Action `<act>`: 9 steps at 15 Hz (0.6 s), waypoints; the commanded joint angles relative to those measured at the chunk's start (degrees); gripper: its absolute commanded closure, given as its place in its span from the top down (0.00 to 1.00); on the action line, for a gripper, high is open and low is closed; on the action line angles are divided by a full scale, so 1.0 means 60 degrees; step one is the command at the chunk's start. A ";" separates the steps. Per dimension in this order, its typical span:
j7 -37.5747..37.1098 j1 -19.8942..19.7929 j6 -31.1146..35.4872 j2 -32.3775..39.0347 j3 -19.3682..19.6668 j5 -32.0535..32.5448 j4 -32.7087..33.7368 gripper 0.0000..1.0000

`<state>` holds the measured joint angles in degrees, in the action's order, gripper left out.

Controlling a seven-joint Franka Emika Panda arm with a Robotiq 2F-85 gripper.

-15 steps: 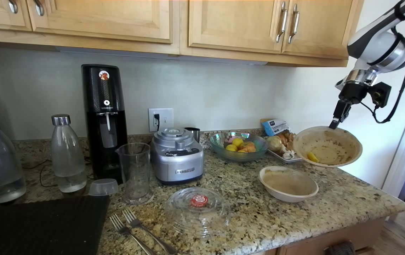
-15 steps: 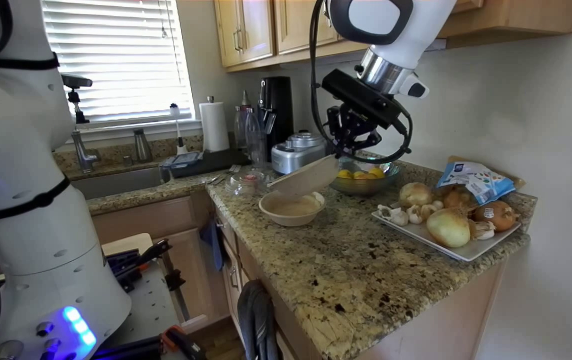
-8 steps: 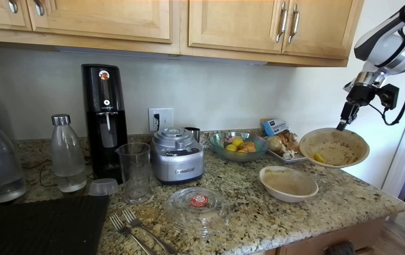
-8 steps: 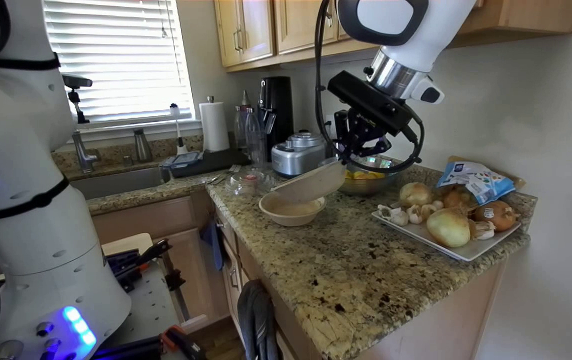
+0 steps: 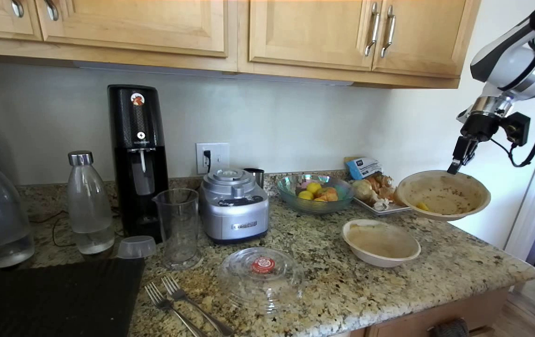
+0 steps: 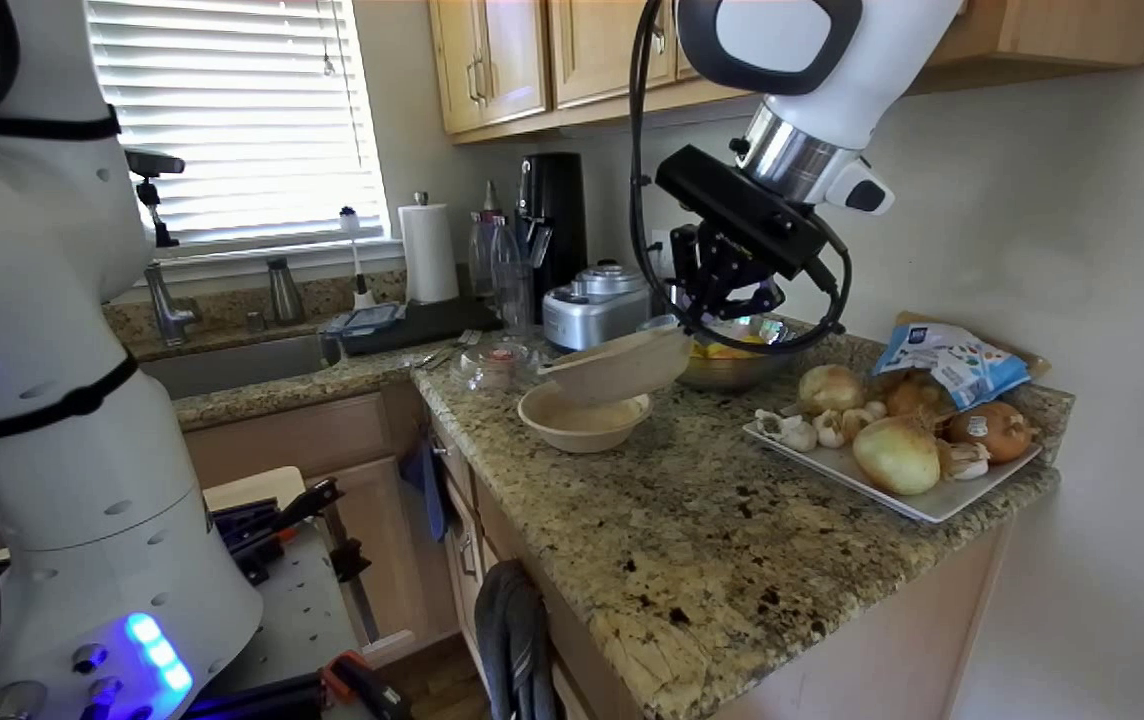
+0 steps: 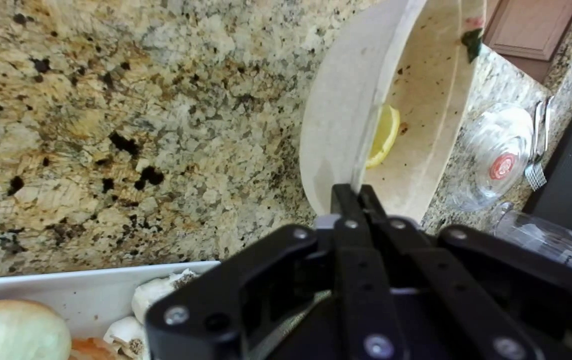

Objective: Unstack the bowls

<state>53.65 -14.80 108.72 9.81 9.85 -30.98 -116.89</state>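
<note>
Clearly, the black two-fingered gripper [image 7: 356, 192] pinches the rim of a wide, shallow, round cream-beige bowl [image 5: 443, 195], holding it tilted in the air above the speckled tan-and-brown stone table [image 5: 459, 262]. The held bowl's brown-flecked inside carries a yellow lemon wedge [image 7: 384, 137], and a dark green leafy scrap [image 7: 472, 44] sits near its rim. A second round, cream-beige bowl [image 5: 381, 242] rests upright on the table, lower than the held one and apart from it. Near this second bowl lies a clear, round plastic lid [image 5: 262, 283] with a round red sticker [image 5: 263, 265]. In both exterior views, a clear glass bowl [image 5: 321, 207] of yellow and orange fruit [image 5: 314, 188] stands between a silver food processor [image 5: 234, 219] and a white rectangular tray [image 6: 947, 502] bearing onions [image 6: 897, 456] and garlic [image 6: 829, 428].
</note>
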 commanded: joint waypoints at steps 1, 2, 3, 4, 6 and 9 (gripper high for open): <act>-0.0010 -0.0047 -0.0030 0.0007 -0.0037 0.0019 0.0029 0.04; -0.0010 -0.0047 -0.0030 0.0007 -0.0037 0.0019 0.0029 0.04; -0.0010 -0.0047 -0.0030 0.0007 -0.0036 0.0019 0.0029 0.04; -0.0010 -0.0048 -0.0030 0.0007 -0.0036 0.0019 0.0029 0.04; -0.0016 -0.0087 -0.0081 0.0004 -0.0009 -0.0003 0.0056 0.02; 0.0039 -0.0219 -0.0153 -0.0007 0.0118 -0.0013 0.0106 0.02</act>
<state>53.65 -14.83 108.72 9.82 10.01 -30.97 -116.78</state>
